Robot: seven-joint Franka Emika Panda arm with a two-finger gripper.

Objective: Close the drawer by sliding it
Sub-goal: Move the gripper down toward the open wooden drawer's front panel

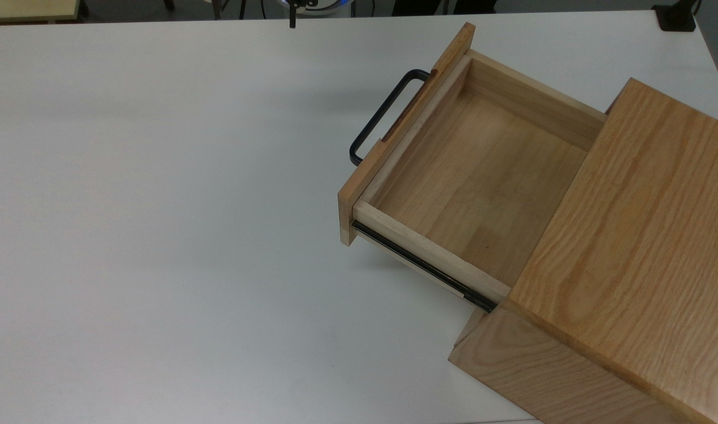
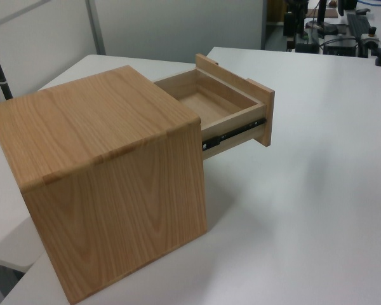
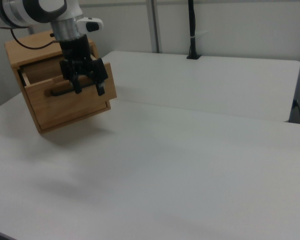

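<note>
The drawer (image 1: pixel 476 182) is a pale pine tray, empty inside, pulled far out of the oak cabinet (image 1: pixel 647 235). Its black U-shaped handle (image 1: pixel 382 115) sticks out toward the top view's left, and a black side rail (image 1: pixel 421 265) shows. The left view has the drawer (image 2: pixel 216 101) jutting from the cabinet (image 2: pixel 108 178). In the right view my gripper (image 3: pixel 89 90) hangs open and holds nothing. It overlaps the drawer front (image 3: pixel 75 112) and handle (image 3: pixel 60 91) there. A black fingertip (image 1: pixel 292 20) pokes in at the top view's upper edge, well left of the handle.
A white table (image 1: pixel 159 206) spreads wide to the top view's left of the drawer. A black post (image 3: pixel 191 30) stands at the table's far edge in the right view. A black base (image 1: pixel 677 17) sits at the top view's upper right corner.
</note>
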